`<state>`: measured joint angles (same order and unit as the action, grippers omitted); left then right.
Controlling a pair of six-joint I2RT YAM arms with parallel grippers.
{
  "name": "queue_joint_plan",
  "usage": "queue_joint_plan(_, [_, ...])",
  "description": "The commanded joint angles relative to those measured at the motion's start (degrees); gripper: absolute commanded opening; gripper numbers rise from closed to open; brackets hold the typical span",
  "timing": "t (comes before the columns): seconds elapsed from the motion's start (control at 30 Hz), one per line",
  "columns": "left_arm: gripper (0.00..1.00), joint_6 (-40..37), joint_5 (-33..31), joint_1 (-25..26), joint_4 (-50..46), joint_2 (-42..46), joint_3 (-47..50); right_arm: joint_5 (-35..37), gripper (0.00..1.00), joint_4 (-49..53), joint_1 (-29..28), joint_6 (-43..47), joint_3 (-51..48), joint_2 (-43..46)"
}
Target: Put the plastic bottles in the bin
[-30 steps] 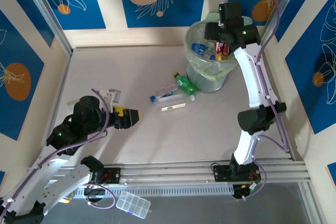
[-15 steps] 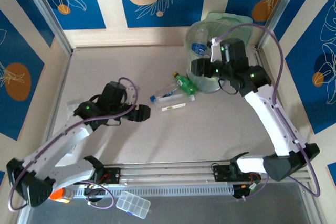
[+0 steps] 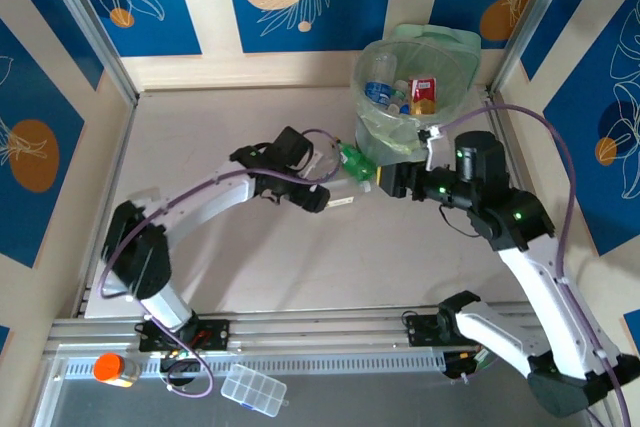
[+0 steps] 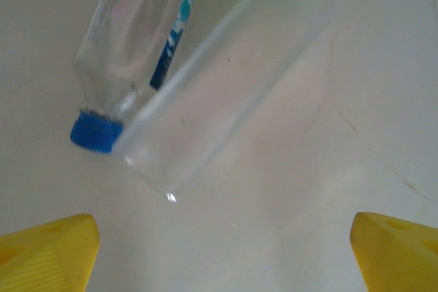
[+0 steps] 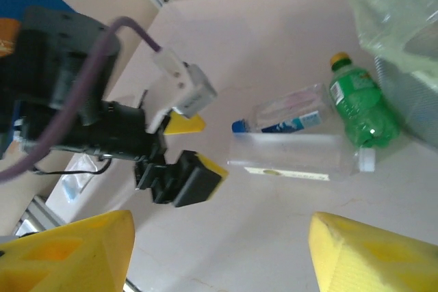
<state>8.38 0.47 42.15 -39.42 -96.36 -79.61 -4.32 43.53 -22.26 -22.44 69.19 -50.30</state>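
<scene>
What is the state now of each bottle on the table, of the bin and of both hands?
Large round pale-green bin: upright, bottles inside.
Green plastic bottle: lying beside bin, capped.
Clear blue-capped bottle: lying, capped.
Long clear white-capped bottle: lying, capped.
Left hand: open, empty.
Right hand: open, empty.

I'm seeing glossy clear plastic on the blue-capped bottle (image 4: 133, 46), which is lying on a smooth matt table (image 4: 356, 100). The bin (image 3: 390, 144) is showing translucent plastic under a thin crinkly liner (image 3: 440, 42), and the left fingers (image 4: 42, 261) are looking like ribbed matt plastic.
</scene>
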Motion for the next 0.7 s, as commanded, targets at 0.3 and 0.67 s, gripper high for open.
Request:
queue_joint_plan(0.3, [0.99, -5.6, 0.6, 0.3, -0.8, -18.5, -14.3, -3.5, 0.7, 3.8, 4.5, 2.7, 0.8, 3.6])
queue_joint_plan(0.67, [0.96, -4.8, 0.3, 1.2, -2.7, -23.1, -15.5, 0.9, 0.7, 3.3, 2.2, 6.2, -0.7, 2.9])
